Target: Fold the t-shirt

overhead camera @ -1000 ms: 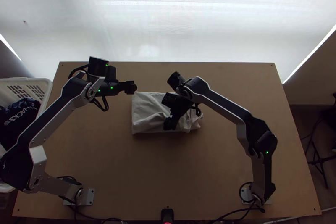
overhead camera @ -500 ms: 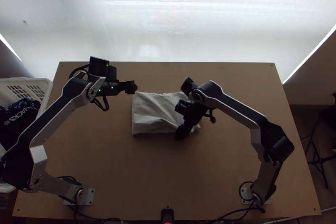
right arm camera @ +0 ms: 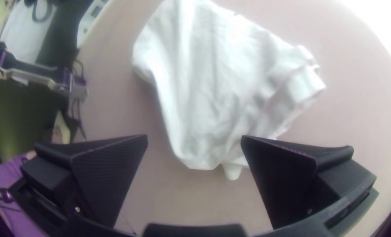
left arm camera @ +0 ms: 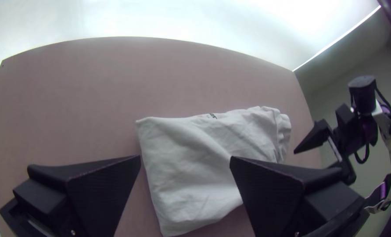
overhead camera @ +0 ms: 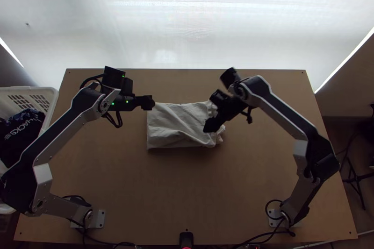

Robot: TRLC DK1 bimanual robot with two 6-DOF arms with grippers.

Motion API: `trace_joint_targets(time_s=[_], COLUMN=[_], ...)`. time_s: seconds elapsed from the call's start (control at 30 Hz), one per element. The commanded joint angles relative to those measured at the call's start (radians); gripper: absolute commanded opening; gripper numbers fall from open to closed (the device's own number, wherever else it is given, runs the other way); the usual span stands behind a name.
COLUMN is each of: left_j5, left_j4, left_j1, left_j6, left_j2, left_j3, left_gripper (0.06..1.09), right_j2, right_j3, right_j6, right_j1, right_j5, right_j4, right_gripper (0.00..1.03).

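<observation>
In the top view the white t-shirt (overhead camera: 173,125) lies as a folded, wrinkled rectangle mid-table, its right end ruffled. At its upper left corner is my left gripper (overhead camera: 148,103), above the table. My right gripper (overhead camera: 209,126) hangs over the shirt's right part. The left wrist view has my left gripper (left arm camera: 185,160) open, nothing between its fingers, with the shirt (left arm camera: 191,162) beyond them. Open too is my right gripper (right arm camera: 194,138) in the right wrist view; the shirt (right arm camera: 213,83) lies loose below it, a small tip of cloth poking out at one edge.
A white basket (overhead camera: 49,97) with dark clothing (overhead camera: 23,130) stands beside the table's left edge. Bare wooden table (overhead camera: 182,193) surrounds the shirt. In the right wrist view, a person's purple sleeve (right arm camera: 17,193) shows beyond the table.
My right gripper has moved rightward and, lately, up the picture, uncovering more of the shirt. The left gripper has shifted very slightly right and down. The shirt lies nearly as before.
</observation>
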Motion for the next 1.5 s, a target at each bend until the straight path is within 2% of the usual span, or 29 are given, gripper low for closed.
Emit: trace_joint_targets(time_s=[0.0,0.17,0.23,0.4,0.7,1.03,1.1,1.13,1.17,1.3,1.47], left_j5=[0.004,0.004,0.004,0.004,0.001,-0.004,-0.004,-0.004,-0.004,-0.004,-0.004], left_j4=[-0.042,-0.037,-0.028,-0.011,-0.010,-0.008,-0.005,-0.005,-0.005,-0.005,-0.008], left_j1=[-0.042,-0.042,-0.048,-0.068,-0.061,-0.051,-0.050,-0.050,-0.048,-0.038,-0.024], left_j6=[0.008,0.001,-0.005,-0.019,-0.016,-0.012,-0.013,-0.012,-0.010,-0.010,-0.007], left_j2=[-0.028,-0.031,-0.031,-0.032,-0.051,-0.054,-0.054,-0.054,-0.054,-0.054,-0.059], left_j3=[-0.027,-0.031,-0.031,-0.024,-0.025,-0.020,-0.020,-0.020,-0.020,-0.022,-0.033], left_gripper=[1.04,1.04,1.04,1.04,1.04,1.04,1.04,1.04,1.04,1.04,1.04], right_j2=[0.023,0.080,0.126,0.211,0.368,0.405,0.403,0.402,0.399,0.376,0.342], right_j3=[0.002,-0.101,-0.120,-0.109,0.045,0.134,0.131,0.129,0.124,0.104,0.098], right_j6=[0.174,0.183,0.179,0.168,0.182,0.189,0.189,0.189,0.188,0.194,0.189], right_j1=[-0.215,-0.288,-0.298,-0.281,-0.236,-0.097,-0.081,-0.077,-0.075,-0.101,-0.192], right_j5=[-0.177,-0.318,-0.337,-0.343,-0.337,-0.306,-0.304,-0.304,-0.300,-0.287,-0.205], right_j4=[0.014,0.026,0.037,0.084,0.112,0.110,0.101,0.098,0.098,0.132,0.136], right_gripper=[0.99,0.99,0.99,0.99,0.99,0.97,0.90,0.82,0.69,0.03,0.03])
